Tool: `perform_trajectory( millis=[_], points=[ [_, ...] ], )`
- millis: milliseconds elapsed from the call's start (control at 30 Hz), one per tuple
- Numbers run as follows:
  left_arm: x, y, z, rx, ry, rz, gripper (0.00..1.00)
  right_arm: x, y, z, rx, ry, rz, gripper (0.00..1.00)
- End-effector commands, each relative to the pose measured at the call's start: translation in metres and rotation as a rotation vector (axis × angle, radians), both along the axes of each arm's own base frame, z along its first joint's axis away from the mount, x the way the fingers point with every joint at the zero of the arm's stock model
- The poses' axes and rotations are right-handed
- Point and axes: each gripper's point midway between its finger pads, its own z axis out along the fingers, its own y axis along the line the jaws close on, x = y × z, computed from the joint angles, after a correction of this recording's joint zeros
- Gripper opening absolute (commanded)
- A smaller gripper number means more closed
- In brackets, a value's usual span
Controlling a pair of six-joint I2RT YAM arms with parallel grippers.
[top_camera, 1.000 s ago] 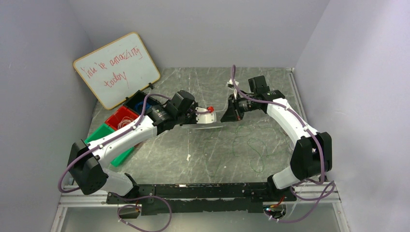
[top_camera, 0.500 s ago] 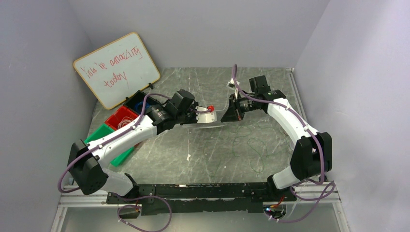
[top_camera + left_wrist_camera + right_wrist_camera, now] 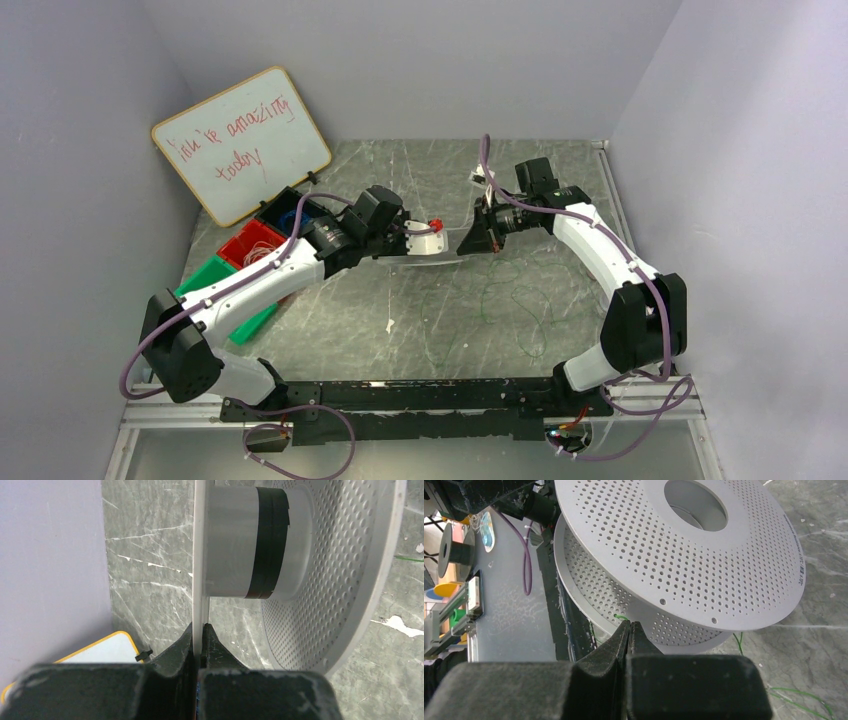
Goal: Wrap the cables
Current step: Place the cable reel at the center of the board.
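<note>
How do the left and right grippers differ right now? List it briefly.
The left gripper clamps the white spool by one thin flange; the right gripper appears to pinch the hair-fine green cable beside the spool's rim. In the top view the left gripper reaches in from the left, the right gripper from the right. Both are shut and meet at the spool.
</note>
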Motion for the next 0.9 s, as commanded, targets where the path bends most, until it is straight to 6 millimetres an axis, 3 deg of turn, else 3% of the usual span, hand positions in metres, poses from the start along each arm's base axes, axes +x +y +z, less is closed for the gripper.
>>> perform_trajectory(
  millis=[0, 700, 867],
  points=[
    [0.007, -0.013, 0.05, -0.135, -0.088, -0.006, 0.03, -0.001, 0.006, 0.018, 0.041, -0.059, 0.048, 0.0],
    [0.004, -0.016, 0.046, -0.136, -0.066, -0.024, 0.02, -0.011, 0.015, 0.007, -0.003, -0.05, 0.103, 0.0],
    [0.003, -0.015, 0.047, -0.135, -0.07, -0.025, 0.02, -0.009, 0.009, 0.023, -0.005, -0.12, 0.097, 0.13]
  ],
)
